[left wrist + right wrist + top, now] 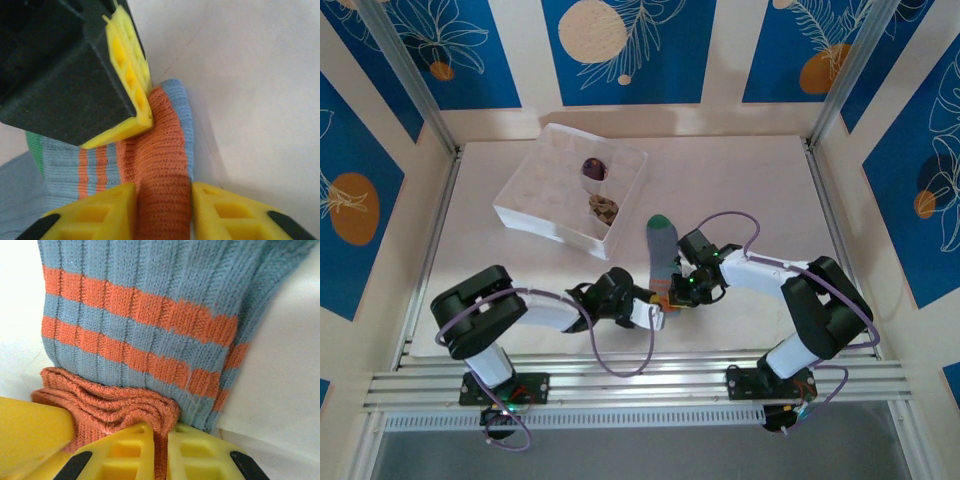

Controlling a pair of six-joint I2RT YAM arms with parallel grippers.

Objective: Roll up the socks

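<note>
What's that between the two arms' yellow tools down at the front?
The orange cuff of the blue-grey striped sock: in the left wrist view it is bunched between the left tool below and a finger of the right tool above.

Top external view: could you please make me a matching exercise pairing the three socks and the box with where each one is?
Things:
1. blue-grey sock
2. purple sock
3. brown sock
4. white box

Places:
A. box compartment nearer the arms
B. far left part of the table
C. lying on the table, orange cuff pinched by the left gripper and the right gripper
D. box compartment farther from the arms

Pairs: 1-C, 2-D, 3-A, 4-B.
</note>
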